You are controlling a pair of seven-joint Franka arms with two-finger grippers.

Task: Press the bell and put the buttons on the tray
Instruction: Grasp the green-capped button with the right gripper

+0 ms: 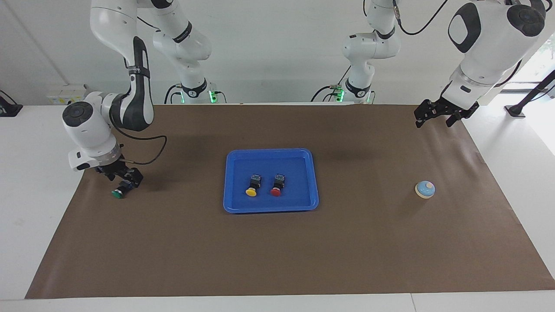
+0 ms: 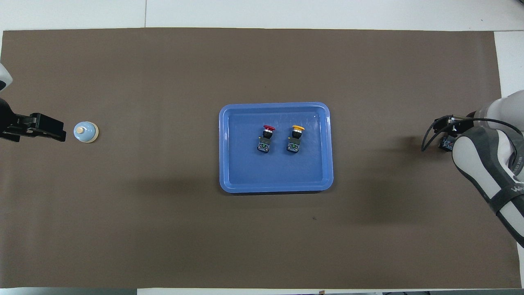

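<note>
A brown mat covers the table, and the blue tray lies at its middle. Inside the tray the yellow button and the red button lie on their sides next to each other, caps pointing away from the robots. The right gripper is low at the right arm's end of the mat, its jaws open at the green button. The left gripper hangs raised at the left arm's end, jaws spread and holding nothing. The bell stands on the mat at that end.
</note>
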